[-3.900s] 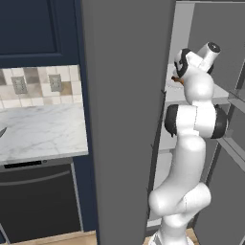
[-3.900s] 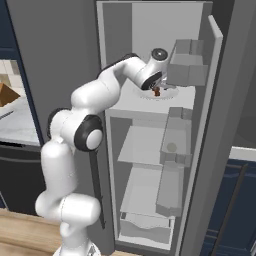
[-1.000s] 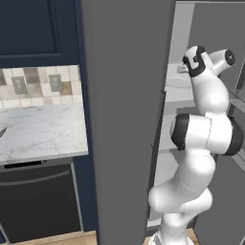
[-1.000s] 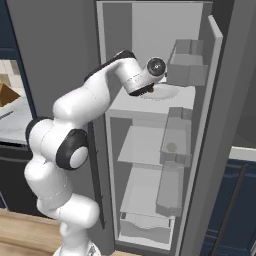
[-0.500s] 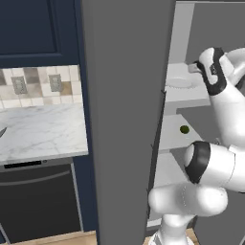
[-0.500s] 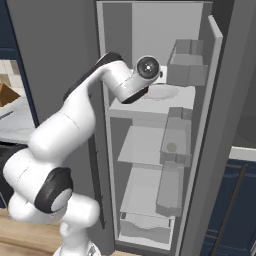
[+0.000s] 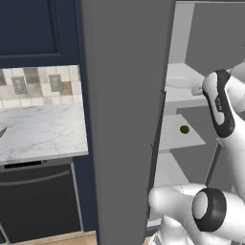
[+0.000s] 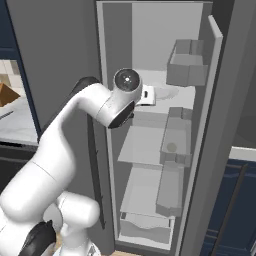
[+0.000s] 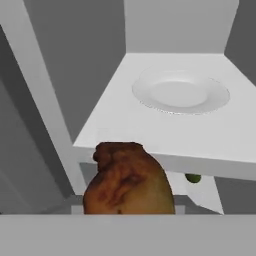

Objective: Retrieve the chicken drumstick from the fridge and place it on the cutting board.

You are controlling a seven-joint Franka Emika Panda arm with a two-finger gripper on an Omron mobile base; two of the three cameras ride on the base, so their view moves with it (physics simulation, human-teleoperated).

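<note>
The chicken drumstick (image 9: 128, 181), a lumpy brown-orange piece, sits right in front of the hand camera and hides the fingertips. My gripper (image 8: 148, 95) is shut on it, just in front of the upper shelf's front edge of the fridge (image 8: 150, 137). The broad grey fridge door (image 7: 125, 95) stands closed on the left side. On the upper shelf lies a white round plate (image 9: 180, 92) with nothing on it. The cutting board is out of view.
A tiny green ball (image 7: 184, 129) lies on the shelf below the plate. Grey door bins (image 8: 186, 69) hang on the right door. A marble counter (image 7: 40, 131) and a dark oven front (image 7: 38, 201) are left of the fridge, under navy cupboards (image 7: 33, 26).
The hand has drawn back from the plate on the upper shelf, taking the drumstick with it. The elbow has swung down and back, and the plate is now bare.
</note>
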